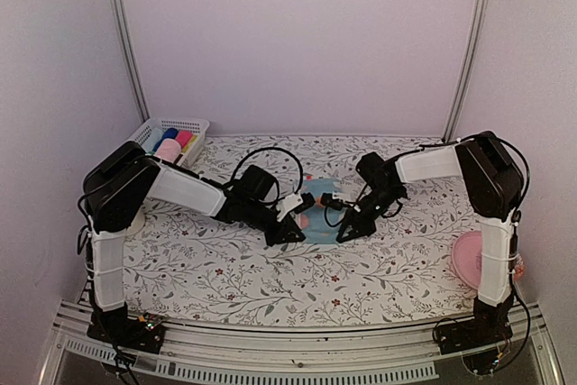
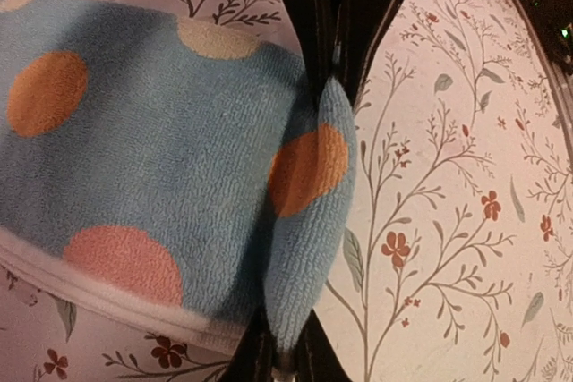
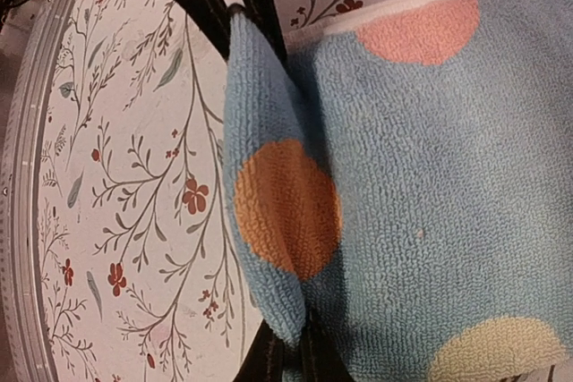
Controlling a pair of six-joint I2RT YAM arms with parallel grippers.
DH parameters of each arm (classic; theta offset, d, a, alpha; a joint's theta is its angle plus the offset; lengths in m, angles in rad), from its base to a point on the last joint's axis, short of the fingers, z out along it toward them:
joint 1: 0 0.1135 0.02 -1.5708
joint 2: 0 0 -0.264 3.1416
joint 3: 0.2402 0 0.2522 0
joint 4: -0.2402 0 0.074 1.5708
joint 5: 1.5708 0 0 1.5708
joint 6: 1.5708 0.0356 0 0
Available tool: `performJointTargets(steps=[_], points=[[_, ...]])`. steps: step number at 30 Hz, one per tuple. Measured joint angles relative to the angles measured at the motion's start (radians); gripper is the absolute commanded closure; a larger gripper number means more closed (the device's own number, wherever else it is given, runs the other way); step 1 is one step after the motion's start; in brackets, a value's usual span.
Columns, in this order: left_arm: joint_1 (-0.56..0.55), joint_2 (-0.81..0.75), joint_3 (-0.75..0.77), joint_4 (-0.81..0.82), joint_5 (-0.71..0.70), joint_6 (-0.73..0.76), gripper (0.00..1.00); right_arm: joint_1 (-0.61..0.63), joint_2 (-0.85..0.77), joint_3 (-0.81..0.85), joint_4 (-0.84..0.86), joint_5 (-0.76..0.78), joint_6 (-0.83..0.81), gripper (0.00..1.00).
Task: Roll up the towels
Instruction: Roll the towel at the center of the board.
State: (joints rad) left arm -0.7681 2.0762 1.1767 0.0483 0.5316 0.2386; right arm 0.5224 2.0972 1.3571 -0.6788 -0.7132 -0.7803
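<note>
Towel [image 2: 161, 158] edge inside both end effectors [image 1: 290, 233] [image 1: 348, 230]

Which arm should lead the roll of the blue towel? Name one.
Neither alone. The left gripper and the right gripper are each shut on a pinched fold of the blue towel, at opposite sides of it, so likely both should roll together.

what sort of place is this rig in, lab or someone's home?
Most likely a lab test booth: plain white panels on metal posts enclose it, and the left arm and right arm bolt to a slotted rail beside a floral tablecloth.
</note>
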Motion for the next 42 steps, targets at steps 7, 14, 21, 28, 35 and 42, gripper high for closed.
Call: performJointTargets(steps=[7, 14, 21, 28, 35, 42], points=[[0.013, 0.0, -0.024, 0.031, 0.06, -0.057, 0.93, -0.021, 0.013, 0.029, -0.044, -0.024, 0.005, 0.86], [0.019, 0.004, -0.045, 0.045, 0.094, -0.106, 0.95, -0.04, 0.038, 0.078, -0.093, -0.031, 0.034, 0.84], [0.021, 0.013, -0.045, 0.058, 0.116, -0.122, 0.64, -0.041, 0.073, 0.107, -0.145, -0.066, 0.034, 0.93], [0.021, -0.022, -0.086, 0.081, 0.097, -0.138, 0.56, -0.041, 0.102, 0.146, -0.195, -0.083, 0.042, 0.93], [0.011, -0.105, -0.126, 0.074, 0.009, -0.146, 0.52, -0.041, 0.119, 0.166, -0.215, -0.086, 0.087, 0.93], [-0.023, -0.072, -0.038, 0.066, -0.026, -0.146, 0.52, -0.042, 0.123, 0.172, -0.22, -0.085, 0.112, 0.93]])
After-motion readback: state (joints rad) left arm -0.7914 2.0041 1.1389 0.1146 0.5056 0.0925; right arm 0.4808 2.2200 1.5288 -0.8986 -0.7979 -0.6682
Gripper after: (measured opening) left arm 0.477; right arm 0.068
